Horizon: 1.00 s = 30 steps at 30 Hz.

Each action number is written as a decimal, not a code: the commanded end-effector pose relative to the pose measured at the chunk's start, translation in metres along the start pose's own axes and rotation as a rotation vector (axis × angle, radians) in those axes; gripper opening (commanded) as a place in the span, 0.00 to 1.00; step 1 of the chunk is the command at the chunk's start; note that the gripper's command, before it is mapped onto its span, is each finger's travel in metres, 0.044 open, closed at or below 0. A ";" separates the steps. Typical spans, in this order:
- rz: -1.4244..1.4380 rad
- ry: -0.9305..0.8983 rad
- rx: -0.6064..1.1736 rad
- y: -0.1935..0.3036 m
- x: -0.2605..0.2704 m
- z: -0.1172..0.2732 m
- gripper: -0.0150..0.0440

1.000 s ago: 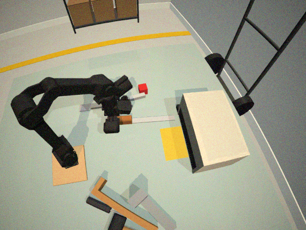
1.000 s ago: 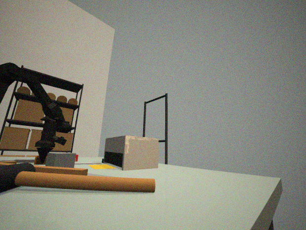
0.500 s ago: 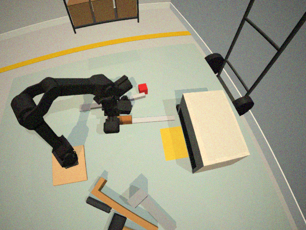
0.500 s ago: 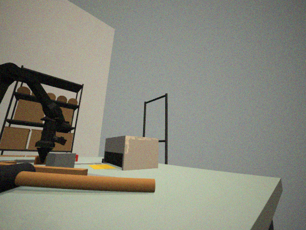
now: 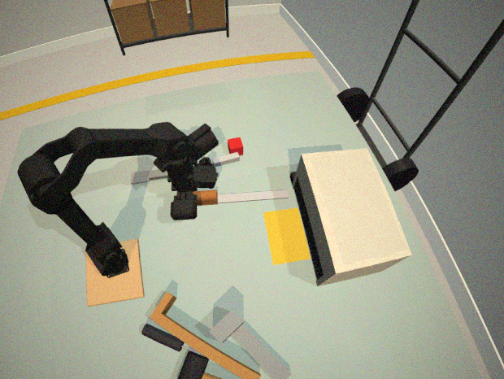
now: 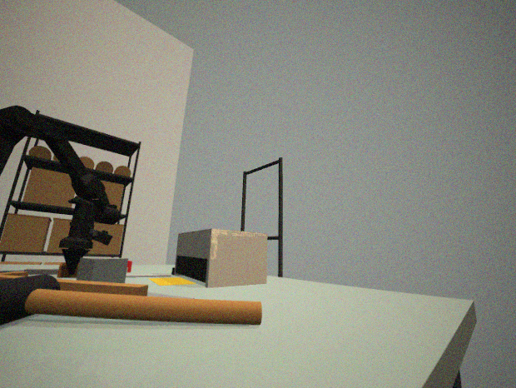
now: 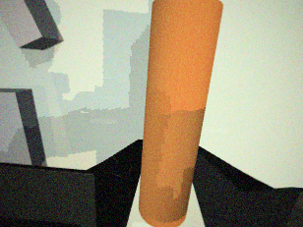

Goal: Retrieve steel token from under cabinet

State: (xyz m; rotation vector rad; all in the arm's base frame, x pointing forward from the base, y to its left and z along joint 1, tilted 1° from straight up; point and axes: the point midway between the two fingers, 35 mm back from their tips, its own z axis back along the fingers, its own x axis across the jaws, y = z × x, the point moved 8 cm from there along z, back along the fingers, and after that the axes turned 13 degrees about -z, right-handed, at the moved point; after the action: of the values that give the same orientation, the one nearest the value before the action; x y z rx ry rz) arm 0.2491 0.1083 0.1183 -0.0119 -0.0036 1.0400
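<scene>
My gripper is shut on the orange handle of a tool, low over the table. Its long flat pale blade points at the cabinet; the blade's end is just short of the cabinet's dark open front, near its far end. The yellow marked area lies in front of the cabinet, to the near side of the blade. Nothing is seen lying on it. The steel token cannot be made out in any view.
A red cube stands beyond the gripper, beside a pale bar. An orange L-shaped stick, a grey tool and a black piece lie on the near side. An orange rod shows in the exterior view.
</scene>
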 end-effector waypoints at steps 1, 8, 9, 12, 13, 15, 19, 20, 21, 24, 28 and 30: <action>-0.008 -0.002 -0.004 -0.001 0.001 0.001 0.25; 0.000 0.000 0.000 0.000 0.000 0.000 0.52; 0.000 0.000 0.000 0.000 0.000 0.000 0.57; 0.000 0.000 0.000 0.000 0.000 0.000 0.59; 0.000 0.000 0.000 0.000 0.000 0.000 0.59; 0.000 -0.001 -0.002 0.000 0.000 0.000 0.64; 0.000 -0.002 -0.004 0.001 0.000 -0.001 0.71; 0.000 -0.002 -0.004 0.001 -0.001 -0.001 0.71; 0.001 -0.002 -0.004 0.001 -0.001 -0.001 0.71; 0.001 -0.002 -0.004 0.001 -0.001 -0.001 0.71; 0.002 -0.002 -0.003 0.001 -0.001 -0.002 0.71; 0.002 -0.002 -0.004 0.001 -0.001 -0.003 0.71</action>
State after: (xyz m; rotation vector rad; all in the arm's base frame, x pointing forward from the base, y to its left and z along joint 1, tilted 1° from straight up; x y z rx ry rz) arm 0.2475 0.1082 0.1168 -0.0119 -0.0058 1.0421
